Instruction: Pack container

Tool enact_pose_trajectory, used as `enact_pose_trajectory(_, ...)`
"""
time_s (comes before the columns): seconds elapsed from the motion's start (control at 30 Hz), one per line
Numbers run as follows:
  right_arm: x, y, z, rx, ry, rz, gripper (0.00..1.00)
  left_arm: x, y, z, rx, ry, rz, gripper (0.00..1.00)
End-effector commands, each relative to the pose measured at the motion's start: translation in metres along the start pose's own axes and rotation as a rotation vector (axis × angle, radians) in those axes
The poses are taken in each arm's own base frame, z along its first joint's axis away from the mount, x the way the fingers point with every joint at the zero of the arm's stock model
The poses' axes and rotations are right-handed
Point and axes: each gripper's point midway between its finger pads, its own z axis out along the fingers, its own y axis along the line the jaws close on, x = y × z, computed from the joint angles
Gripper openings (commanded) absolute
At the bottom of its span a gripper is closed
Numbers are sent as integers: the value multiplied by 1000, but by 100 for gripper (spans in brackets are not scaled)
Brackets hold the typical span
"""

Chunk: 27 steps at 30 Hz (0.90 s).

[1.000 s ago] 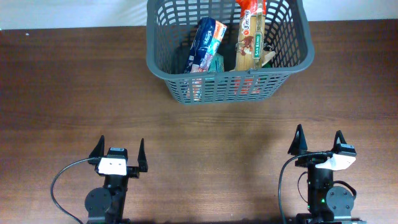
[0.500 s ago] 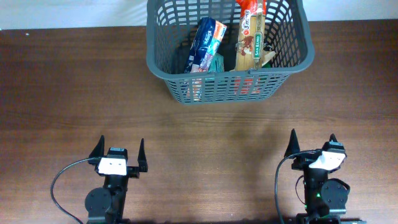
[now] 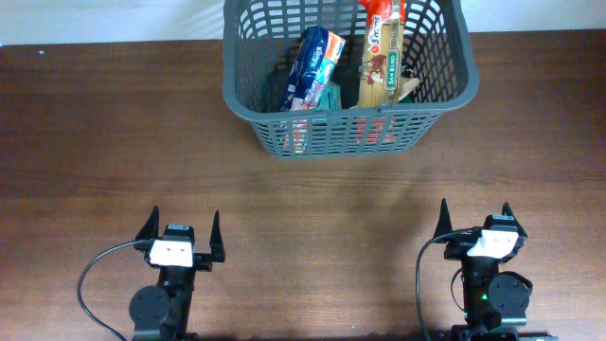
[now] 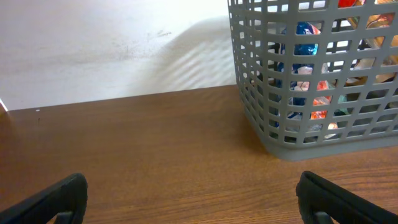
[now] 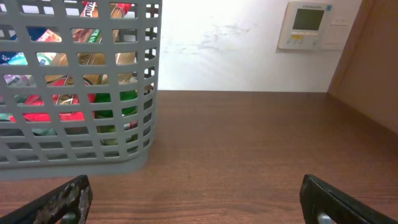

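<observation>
The container, a large dark grey lattice basket [image 3: 237,99], stands at the far middle of the wooden table. It holds a blue snack bag [image 3: 315,64], a tall orange-brown pasta packet [image 3: 379,59] and other packets. It also shows in the left wrist view [image 4: 261,118] and the right wrist view [image 5: 134,163]. My left gripper [image 3: 181,229] is open and empty near the front left; its fingers frame bare wood [image 4: 189,196]. My right gripper [image 3: 474,219] is open and empty near the front right [image 5: 196,199].
A white wall runs behind the table's far edge [image 4: 124,102]. A wall thermostat [image 5: 309,25] hangs at the right. A brown panel [image 5: 373,68] borders the table's right side. Black cables [image 3: 90,284] trail beside the arm bases.
My right gripper has turned and shifted a little to the left. The left arm and the basket have not moved.
</observation>
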Motion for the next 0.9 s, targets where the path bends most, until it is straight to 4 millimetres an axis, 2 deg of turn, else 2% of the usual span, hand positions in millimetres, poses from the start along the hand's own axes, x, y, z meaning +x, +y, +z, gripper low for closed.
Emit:
enact_pose_trajectory(0.0, 2, 4, -1, -18, 3, -18, 99, 3, 3, 0, -15, 4, -10, 99)
enact_pose_trajectory(0.87, 2, 5, -1, -25, 1, -18, 99, 3, 3, 0, -15, 4, -10, 99)
